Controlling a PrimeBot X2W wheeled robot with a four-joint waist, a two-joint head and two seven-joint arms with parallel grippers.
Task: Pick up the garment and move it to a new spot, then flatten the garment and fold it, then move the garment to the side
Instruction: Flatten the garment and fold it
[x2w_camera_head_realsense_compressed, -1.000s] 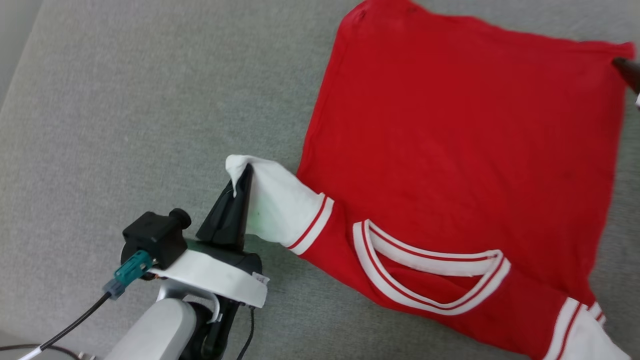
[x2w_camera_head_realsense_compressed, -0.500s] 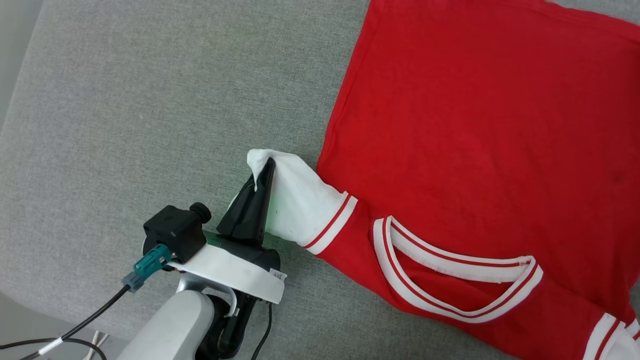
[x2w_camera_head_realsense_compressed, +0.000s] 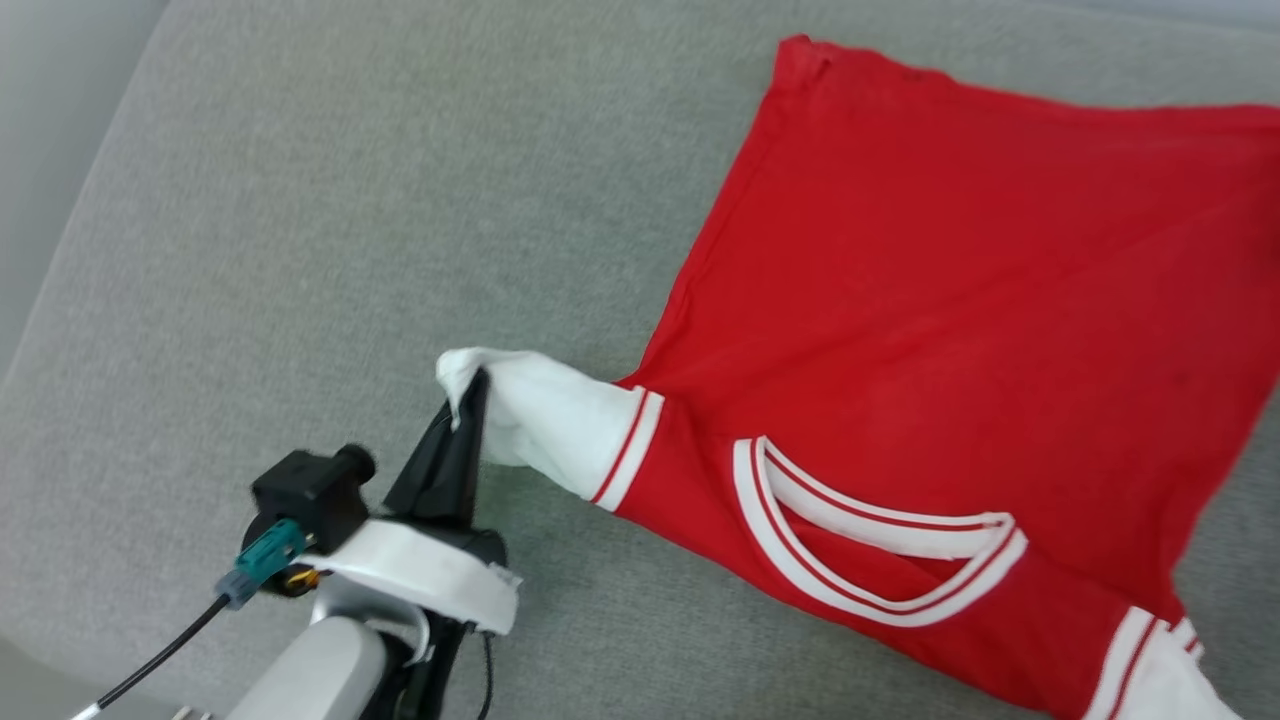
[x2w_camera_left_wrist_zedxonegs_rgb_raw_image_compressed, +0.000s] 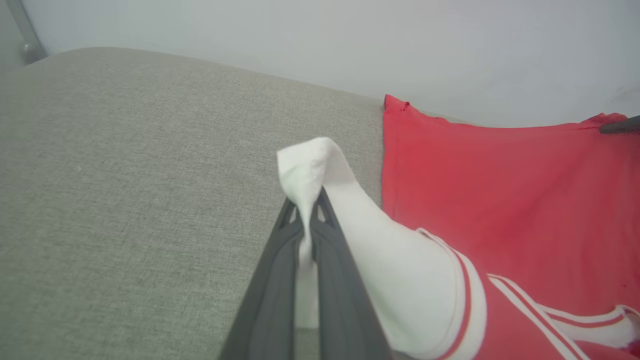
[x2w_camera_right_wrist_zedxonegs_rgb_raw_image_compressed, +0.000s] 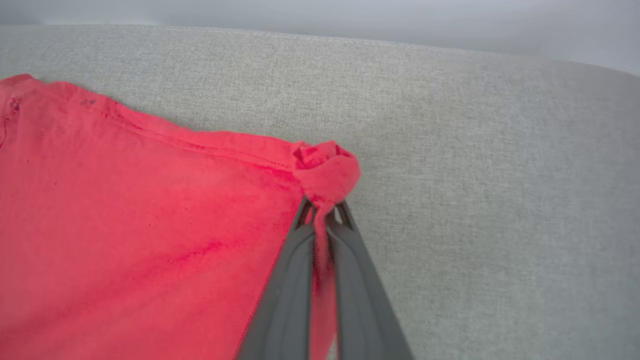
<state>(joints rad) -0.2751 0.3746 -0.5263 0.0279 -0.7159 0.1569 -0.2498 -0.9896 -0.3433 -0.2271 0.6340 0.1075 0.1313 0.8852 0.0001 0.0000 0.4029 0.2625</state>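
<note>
Left pincer (x2w_camera_left_wrist_zedxonegs_rgb_raw_image_compressed: 306, 210) pinches the soft white sleeve (x2w_camera_head_realsense_compressed: 545, 415) of the shirt (x2w_camera_head_realsense_compressed: 950, 330), bunching its tip to a point. Right pincer (x2w_camera_right_wrist_zedxonegs_rgb_raw_image_compressed: 322, 210) pinches a crumpled red corner (x2w_camera_right_wrist_zedxonegs_rgb_raw_image_compressed: 325, 170). The shirt lies spread on a fuzzy grey woven cushion (x2w_camera_head_realsense_compressed: 300, 250).

The head camera is looking down on the garment (x2w_camera_head_realsense_compressed: 950, 330); both wrist cameras are facing low and close across its red body from opposite corners.
</note>
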